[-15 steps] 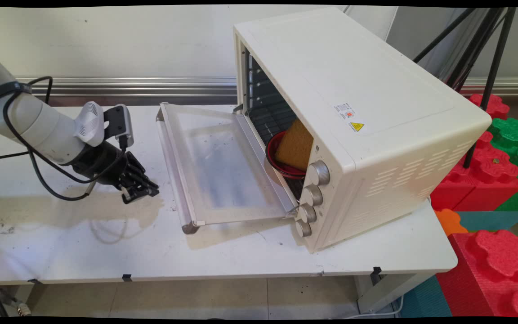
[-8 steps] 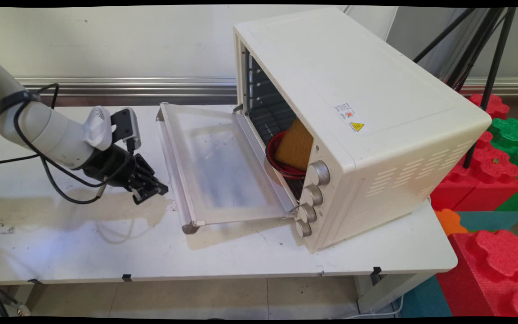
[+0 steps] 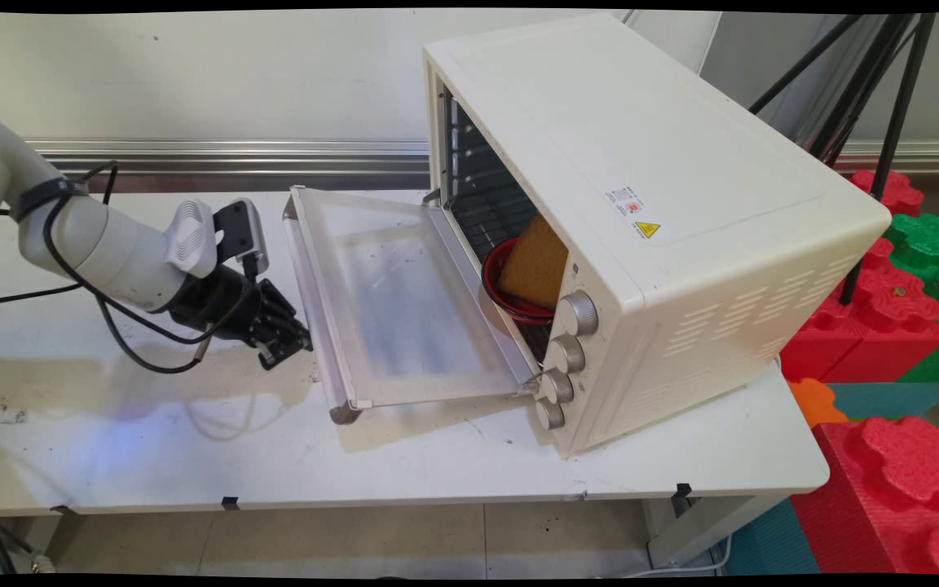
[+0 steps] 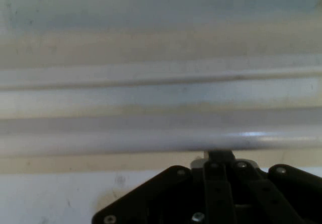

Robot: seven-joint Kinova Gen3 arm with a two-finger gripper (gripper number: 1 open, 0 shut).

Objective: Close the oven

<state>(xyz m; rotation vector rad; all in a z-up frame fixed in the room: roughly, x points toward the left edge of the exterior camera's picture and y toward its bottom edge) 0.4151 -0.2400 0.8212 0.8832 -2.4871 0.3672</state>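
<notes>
Pincer (image 3: pixel 288 352), fingers pressed together and empty, low over the surface (image 3: pixel 152 432), just beside the handle (image 3: pixel 315 318) of the oven's (image 3: pixel 649 212) lowered door (image 3: pixel 400 302); beyond it, inside, a red bowl (image 3: pixel 502 295) holding a sponge (image 3: pixel 536 262).

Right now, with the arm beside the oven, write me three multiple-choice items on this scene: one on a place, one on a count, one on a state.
1. Where does the red bowl with the tan sponge sit?
A. Inside the cream toaster oven
B. On the open door
C. On the white table

2. How many round knobs line the oven's front?
A. Two
B. Four
C. Six

3. How does the oven's glass door stand?
A. Shut upright
B. Half raised
C. Folded down open

Answers: 1 A, the bowl rests on the rack behind the opening. 2 B, four knobs stand in a column. 3 C, the door lies flat, and the black gripper is close by its handle.
</notes>
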